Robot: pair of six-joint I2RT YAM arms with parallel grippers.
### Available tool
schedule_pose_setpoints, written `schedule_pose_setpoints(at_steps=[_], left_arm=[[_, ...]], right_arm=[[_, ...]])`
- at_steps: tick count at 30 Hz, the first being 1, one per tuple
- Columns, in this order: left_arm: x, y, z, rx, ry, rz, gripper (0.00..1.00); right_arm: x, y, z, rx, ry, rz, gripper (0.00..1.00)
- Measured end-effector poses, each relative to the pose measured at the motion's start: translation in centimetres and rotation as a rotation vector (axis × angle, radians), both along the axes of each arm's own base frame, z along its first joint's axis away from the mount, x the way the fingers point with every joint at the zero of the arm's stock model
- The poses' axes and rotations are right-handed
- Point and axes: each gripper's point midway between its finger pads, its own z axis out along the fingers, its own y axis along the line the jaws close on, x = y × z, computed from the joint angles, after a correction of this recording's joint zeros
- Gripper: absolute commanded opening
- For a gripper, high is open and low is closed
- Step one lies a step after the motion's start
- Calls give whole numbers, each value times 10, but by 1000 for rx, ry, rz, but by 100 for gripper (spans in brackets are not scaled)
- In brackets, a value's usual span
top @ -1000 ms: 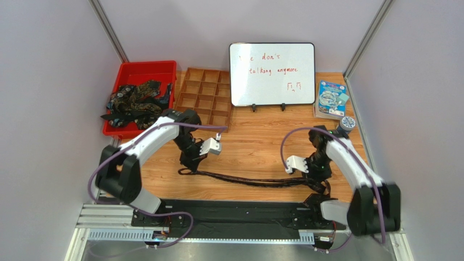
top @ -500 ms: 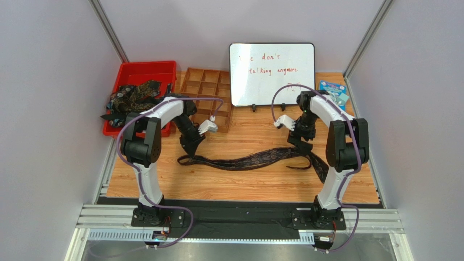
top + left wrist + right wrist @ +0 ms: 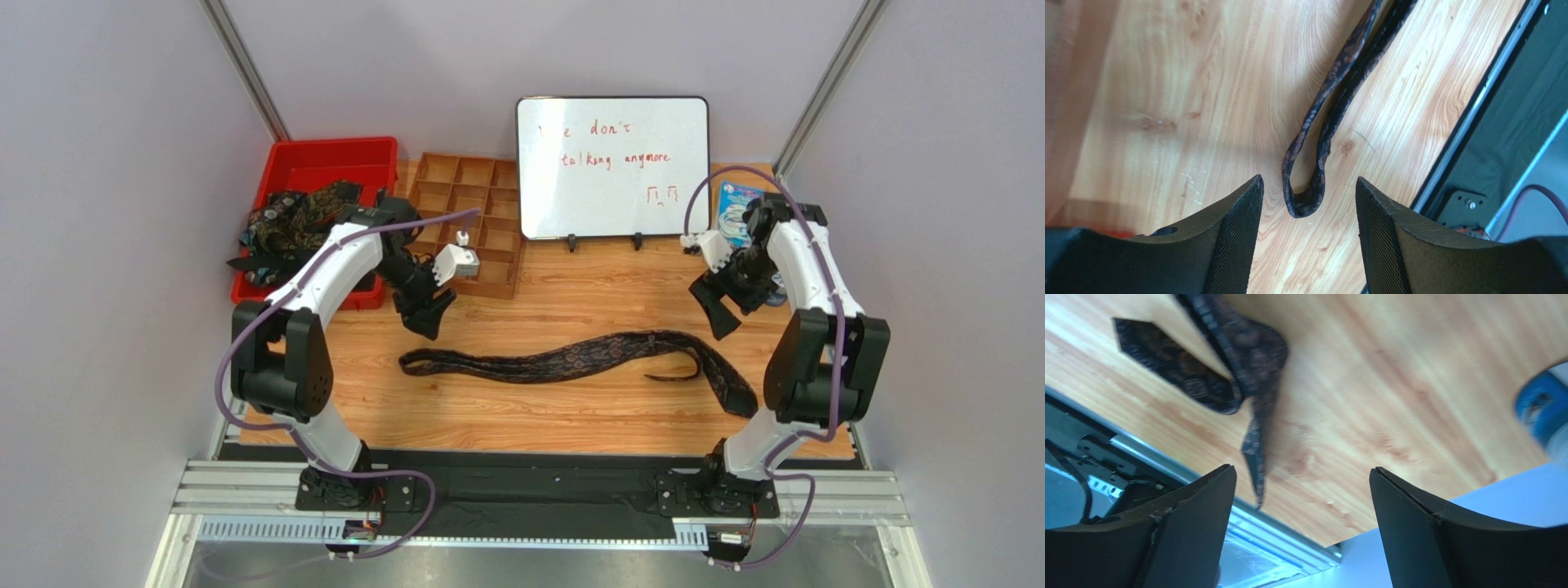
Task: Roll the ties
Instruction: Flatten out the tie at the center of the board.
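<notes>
Red bin [image 3: 321,157] sits to the outer left of the left claw [image 3: 431,321], with a heap of dark patterned ties [image 3: 301,227] spilling over its left rim. Left claw hangs above the worktop [image 3: 552,294], jaws apart, nothing between them. Wooden compartment tray [image 3: 460,202] stands just behind it. Left wrist view: the folded, looped end of one tie [image 3: 1306,196] lies flat on the wood just under the gap of the left claw [image 3: 1308,180], touching neither finger. That same tie [image 3: 577,358] runs in a shallow wave across the worktop from below the left claw to below the right claw [image 3: 718,316], lying loose. Whiteboard [image 3: 613,165] is propped upright at the back, between the two claws. Right claw [image 3: 1301,470] is raised, jaws wide apart and empty; the tie's broad pointed end [image 3: 1186,373] lies below it, toward the worktop's near edge. Blue packet [image 3: 736,208] lies just behind the right claw.
</notes>
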Motion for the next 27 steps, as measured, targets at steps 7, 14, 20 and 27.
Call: schedule_pose_setpoints(at_steps=[7, 14, 20, 27], left_arm=[[-21, -3, -10, 11, -29, -30, 63], [-16, 3, -31, 84, -37, -46, 50], [3, 11, -60, 160, -45, -45, 43], [15, 18, -75, 205, -60, -40, 53]], right_arm=[[-55, 9, -21, -37, 109, 7, 47], [-19, -4, -59, -57, 232, 0, 11], [40, -20, -80, -62, 206, -28, 41], [40, -27, -65, -81, 184, -86, 69]])
